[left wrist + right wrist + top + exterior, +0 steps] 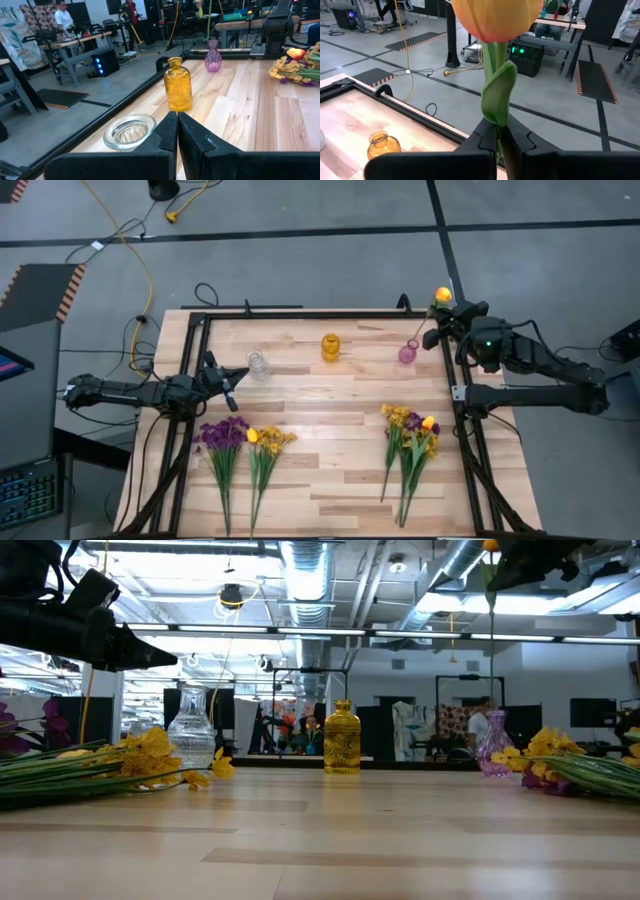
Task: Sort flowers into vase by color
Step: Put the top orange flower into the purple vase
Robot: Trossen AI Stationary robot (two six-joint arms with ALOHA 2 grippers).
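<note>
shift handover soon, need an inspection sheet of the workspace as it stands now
surface: light wooden table inside a black frame, flat.
job's things: clear vase, yellow vase and purple vase upright in a row; purple flower bunch and yellow flower bunch lying front left; mixed pile of flowers front right; orange tulip held above the purple vase.
clutter: nothing seen.
grippers: left gripper shut, empty, beside the clear vase; right gripper shut on the tulip's stem.
cables: yellow cable and black cables on the floor.
surroundings: workshop with benches; people in the background.
</note>
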